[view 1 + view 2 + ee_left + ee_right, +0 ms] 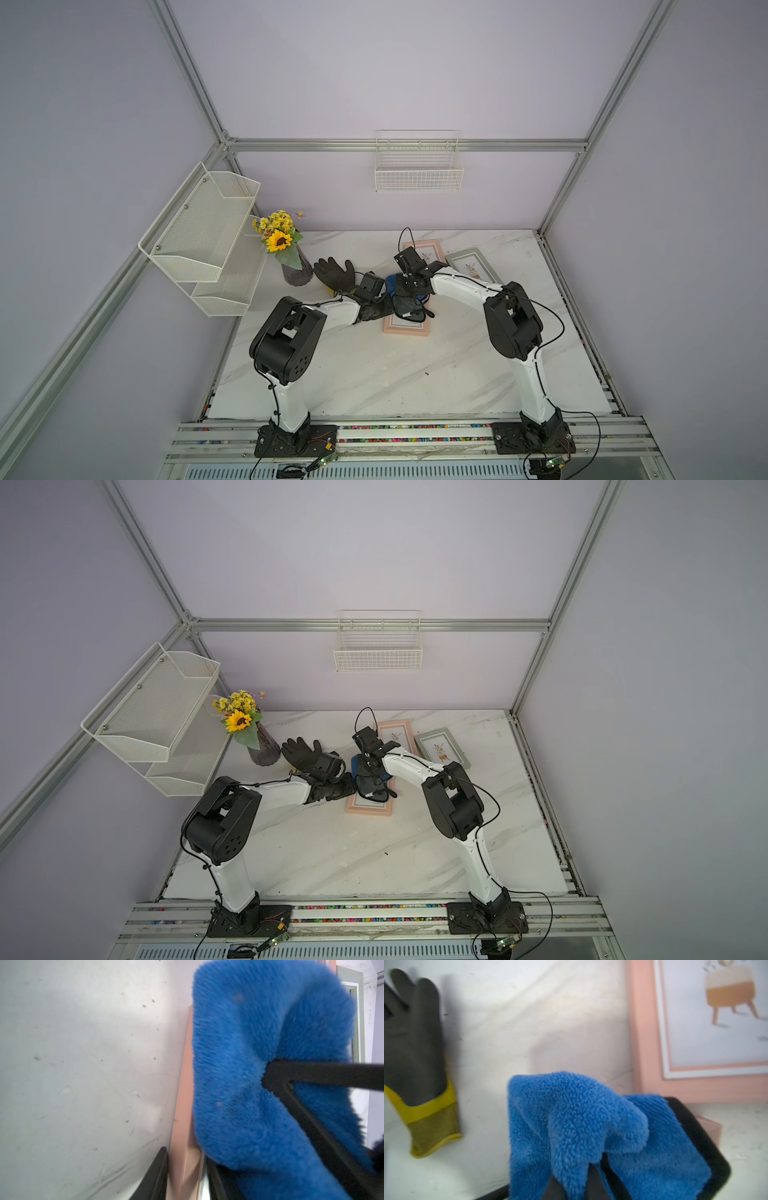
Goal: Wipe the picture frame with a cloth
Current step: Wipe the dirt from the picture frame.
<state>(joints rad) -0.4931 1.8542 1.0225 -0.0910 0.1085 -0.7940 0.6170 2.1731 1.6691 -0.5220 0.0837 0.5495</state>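
Cloth (409, 309), blue on one face and dark grey on the other, is draped over the far part of the pink picture frame (405, 327), which lies flat near the middle of the marble table top (374, 374). In both top views the grey side faces up over the glass, and a blue fold shows at the far left (355, 766). The right gripper (574, 1180) reaches in from the right, its fingers (596, 1184) pressed together on a bunched blue fold. The left gripper (385, 308) comes from the left at the frame's left edge. In the left wrist view that pink edge (182, 1105) sits between the two black fingers (160, 1167), which close on it, with blue pile (239, 1064) just beyond. A black-and-yellow glove (334, 272) lies to the far left, partly under the left arm. Another pink frame (432, 248) and a grey-green frame (473, 264) lie further back. A vase of yellow flowers (297, 272) stands at the far left.
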